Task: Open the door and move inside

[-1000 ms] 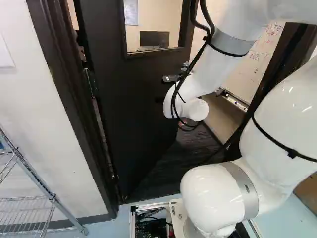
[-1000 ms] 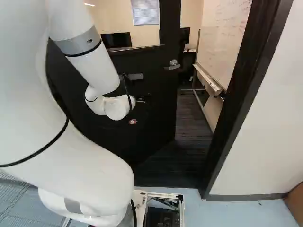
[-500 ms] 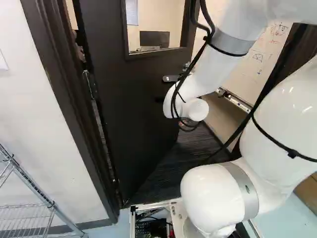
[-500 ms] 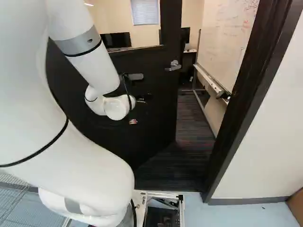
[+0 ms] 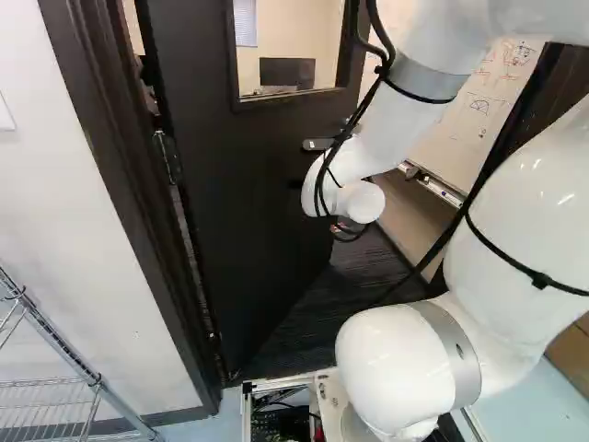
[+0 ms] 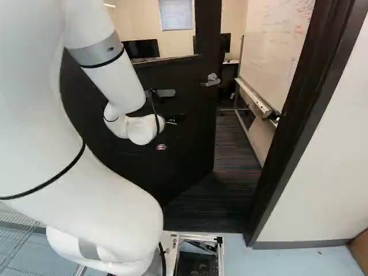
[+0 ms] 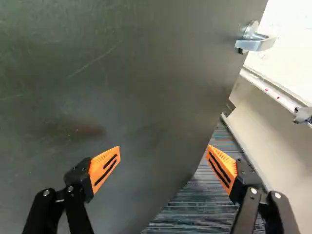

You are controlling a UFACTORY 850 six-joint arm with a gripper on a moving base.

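The dark door (image 5: 248, 175) stands partly open, swung into the room, with a gap between its free edge and the right-hand frame. Its lever handle (image 6: 211, 80) is on the side facing me. My gripper (image 6: 161, 147) is mostly hidden by the wrist, at mid-height in front of the door panel. In the wrist view the gripper (image 7: 164, 147) is open, its orange pads wide apart with nothing between them. Ahead of it is the door's face (image 7: 126, 87); the handle (image 7: 256, 42) lies farther off, beyond the finger nearer the free edge. Contact with the panel cannot be judged.
The dark frame (image 6: 299, 126) bounds the doorway on the right, the hinge-side frame (image 5: 124, 175) on the left. A whiteboard (image 6: 270, 46) with a tray stands inside, past dark carpet (image 6: 236, 161). A wire rack (image 5: 60, 322) stands at the left.
The base has moved a little; the right-hand frame has shifted outward in the right base view. Most recently the arm has shifted slightly against its lowest joint. The door's angle looks about the same.
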